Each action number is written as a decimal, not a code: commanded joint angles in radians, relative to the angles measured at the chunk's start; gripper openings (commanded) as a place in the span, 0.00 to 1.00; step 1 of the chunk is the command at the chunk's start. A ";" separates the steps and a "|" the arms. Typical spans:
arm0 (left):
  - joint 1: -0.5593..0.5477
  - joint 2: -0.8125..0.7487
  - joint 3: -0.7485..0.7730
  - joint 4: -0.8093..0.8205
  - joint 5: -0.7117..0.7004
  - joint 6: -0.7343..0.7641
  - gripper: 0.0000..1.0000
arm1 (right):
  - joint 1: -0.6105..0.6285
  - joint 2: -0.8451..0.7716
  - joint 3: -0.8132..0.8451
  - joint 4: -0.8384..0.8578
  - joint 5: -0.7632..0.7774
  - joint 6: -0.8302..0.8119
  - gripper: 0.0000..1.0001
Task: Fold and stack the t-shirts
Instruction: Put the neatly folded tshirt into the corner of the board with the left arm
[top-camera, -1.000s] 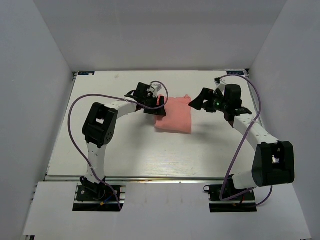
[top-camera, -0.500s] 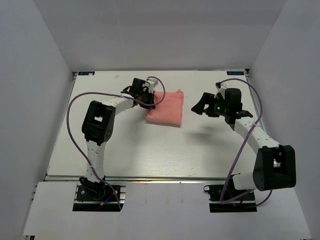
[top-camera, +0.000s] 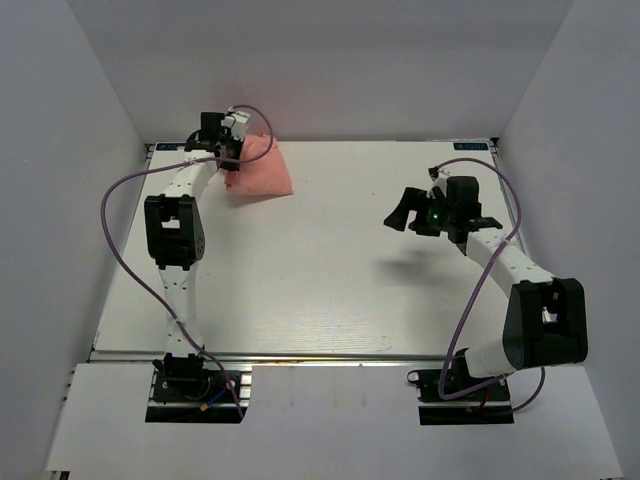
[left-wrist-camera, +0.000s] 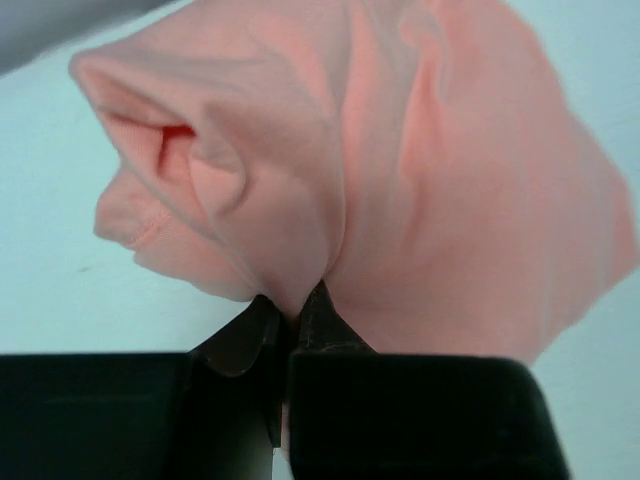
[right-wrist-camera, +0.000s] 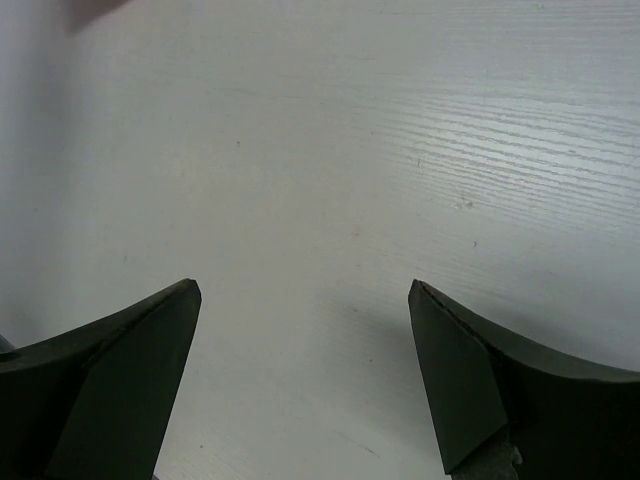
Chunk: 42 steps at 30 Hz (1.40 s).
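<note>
While left jaws pinch the t-shirt (top-camera: 262, 176), right jaws gape.

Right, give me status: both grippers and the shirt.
Left gripper shut on t-shirt, far left corner. Right gripper open, empty, over table. Nothing in the way.

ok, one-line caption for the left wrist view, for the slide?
Left tool pinching a bunched fold of the salmon t-shirt, pale tabletop behind.

A white table (top-camera: 330, 290) with faint wood grain; a bunched salmon t-shirt (top-camera: 258, 178) hangs from the left gripper near its far left corner.
</note>
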 joint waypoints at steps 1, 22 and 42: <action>0.061 0.022 0.073 -0.093 -0.057 0.134 0.00 | -0.007 0.032 0.070 -0.026 0.013 -0.032 0.90; 0.305 0.123 0.236 -0.082 -0.158 0.389 0.00 | -0.002 0.097 0.112 -0.082 0.041 -0.016 0.90; 0.314 0.059 0.189 0.059 -0.395 0.173 1.00 | -0.001 0.101 0.090 -0.039 -0.029 0.026 0.90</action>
